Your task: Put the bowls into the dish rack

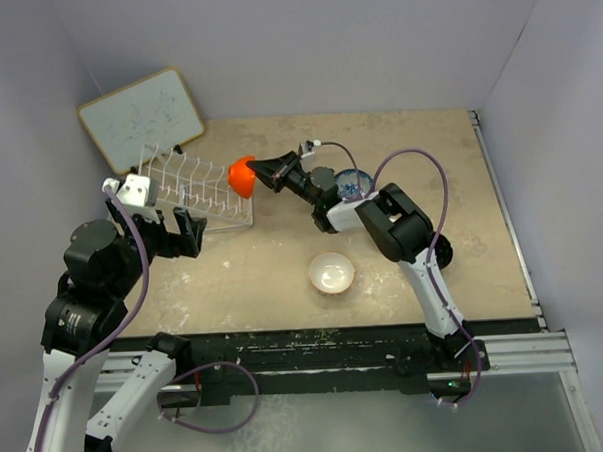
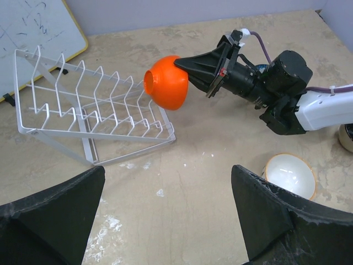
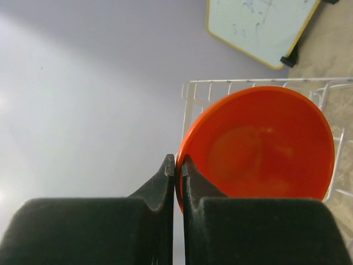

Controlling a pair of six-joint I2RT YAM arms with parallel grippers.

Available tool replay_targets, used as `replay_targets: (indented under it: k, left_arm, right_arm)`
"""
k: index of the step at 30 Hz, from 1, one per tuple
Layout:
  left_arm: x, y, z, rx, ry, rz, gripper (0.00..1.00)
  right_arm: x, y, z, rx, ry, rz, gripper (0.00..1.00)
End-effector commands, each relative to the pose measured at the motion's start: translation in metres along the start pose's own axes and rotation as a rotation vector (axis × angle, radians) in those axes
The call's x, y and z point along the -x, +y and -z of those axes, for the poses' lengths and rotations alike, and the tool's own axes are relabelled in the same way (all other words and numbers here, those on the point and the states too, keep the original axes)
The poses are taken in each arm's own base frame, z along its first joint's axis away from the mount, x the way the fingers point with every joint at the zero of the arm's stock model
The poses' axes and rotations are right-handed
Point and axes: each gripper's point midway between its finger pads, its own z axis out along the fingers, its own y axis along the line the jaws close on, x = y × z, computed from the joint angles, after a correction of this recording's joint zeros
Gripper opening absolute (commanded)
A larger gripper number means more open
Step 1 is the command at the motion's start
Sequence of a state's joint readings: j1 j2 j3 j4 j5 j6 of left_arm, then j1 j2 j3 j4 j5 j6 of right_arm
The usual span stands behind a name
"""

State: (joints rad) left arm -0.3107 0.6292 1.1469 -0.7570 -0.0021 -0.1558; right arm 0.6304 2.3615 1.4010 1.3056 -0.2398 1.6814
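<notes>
1. Your right gripper (image 3: 178,165) is clamped on the rim of the orange bowl (image 3: 259,143). The bowl hangs on edge in the air, just off the right end of the dish rack (image 1: 195,186).
2. The bowl looks light, stiff and glossy, so it is probably slippery. A thin rim pinch may let it swivel, so move slowly.
3. Its rim could chip against the prongs, and the wire rack looks light enough to slide if nudged.
4. Your left gripper (image 2: 165,221) is spread wide and empty, near the rack's front side.
5. The white bowl (image 1: 331,273) and the blue patterned bowl (image 1: 353,182) sit right of the rack. The rim is likely the best hold on those too.
</notes>
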Motion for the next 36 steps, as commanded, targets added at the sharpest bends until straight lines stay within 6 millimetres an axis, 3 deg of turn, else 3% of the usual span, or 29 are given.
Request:
replay_targets:
  k: [1, 7, 19, 25, 31, 33, 36]
  left_arm:
    - [0.012, -0.007, -0.006, -0.032, -0.046, 0.008, 0.99]
    - [0.013, -0.007, -0.007, -0.034, -0.048, 0.01, 0.99]
    - [0.013, -0.006, -0.007, -0.028, -0.047, 0.0, 0.99]
    - [0.013, -0.005, -0.007, -0.024, -0.048, -0.003, 0.99]
    - [0.013, -0.005, -0.007, -0.024, -0.047, -0.004, 0.99]
    - [0.013, -0.004, -0.007, -0.022, -0.047, -0.005, 0.99]
    - [0.013, -0.004, -0.006, -0.019, -0.046, -0.004, 0.99]
  right_arm:
    - [-0.018, 0.056, 0.002, 0.192, 0.072, 0.003, 0.0]
    - [-0.022, 0.034, 0.002, 0.174, 0.102, -0.076, 0.0]
    - [-0.026, 0.009, -0.004, 0.085, 0.118, -0.111, 0.01]
    - [-0.033, -0.013, -0.006, 0.013, 0.156, -0.143, 0.15]
    - [-0.036, -0.025, -0.006, -0.026, 0.182, -0.154, 0.22]
    - [-0.037, -0.028, -0.005, -0.029, 0.188, -0.157, 0.23]
    - [-0.04, -0.03, -0.002, -0.031, 0.199, -0.158, 0.16]
